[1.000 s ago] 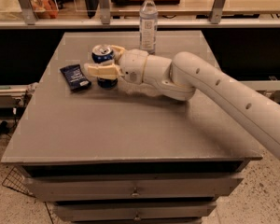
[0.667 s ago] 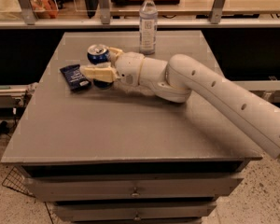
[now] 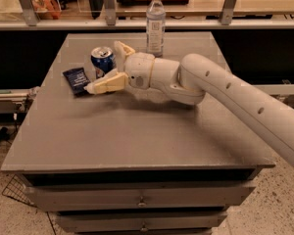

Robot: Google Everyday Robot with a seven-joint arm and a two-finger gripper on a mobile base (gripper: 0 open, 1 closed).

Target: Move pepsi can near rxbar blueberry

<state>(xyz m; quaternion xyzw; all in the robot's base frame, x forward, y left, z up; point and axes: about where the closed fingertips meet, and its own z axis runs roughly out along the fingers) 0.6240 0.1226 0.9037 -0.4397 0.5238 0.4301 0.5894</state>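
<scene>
Behind a grey table point(image 3: 137, 141) with drawers point(image 3: 142, 199), a glass partition point(image 3: 196, 6) is seen. On the left part of the table top the bar point(image 3: 76, 80) lies flat. Just beside it, to the right and a little further back, the can point(image 3: 103, 61) stands upright. They seem to be apart, but this cannot be told for sure.

The gripper point(image 3: 104, 68) is placed around the can, low over the table. Its front finger point(image 3: 108, 83) lies before the can with the tip close to the bar, and its rear finger point(image 3: 122, 49) reaches behind the can. The jaws are spread wide and nothing is clamped. Whether a finger touches the can cannot be told. Further right, at the back edge, a clear bottle point(image 3: 155, 18) stands, and the white arm point(image 3: 225, 92) runs out to the lower right.

Compared with one second ago, the can has been carried to the left, away from the bottle and up to the bar. Most of this shift was made at first, and since then the can is hardly moved. The front finger is now seen a little further from the can than before. From this it is judged that the can was set down and released, so the task is done or nearly done. Only the drawing back of the gripper is thought to remain. Care is needed there, because the front finger could push the bar or tip the can.
</scene>
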